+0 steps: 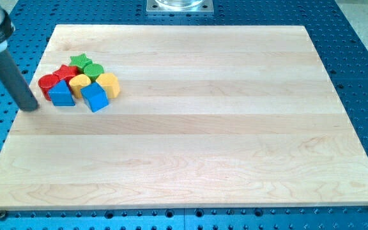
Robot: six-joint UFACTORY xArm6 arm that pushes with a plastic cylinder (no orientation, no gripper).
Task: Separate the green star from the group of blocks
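Observation:
A tight group of blocks sits near the board's upper left. The green star (80,61) is at the group's top edge, touching a green round block (92,69) to its right and a red star (64,71) below left. A red round block (47,84) is at the group's left. A blue triangular block (61,94), a yellow block (78,83), a blue cube (95,97) and a yellow block (108,84) form the lower part. My tip (31,107) rests on the board just left of the red round block and blue triangular block, apart from them.
The wooden board (190,140) lies on a blue perforated table (356,38). A metal mounting plate (180,6) sits at the view's top centre. The rod slants up to the view's upper left corner.

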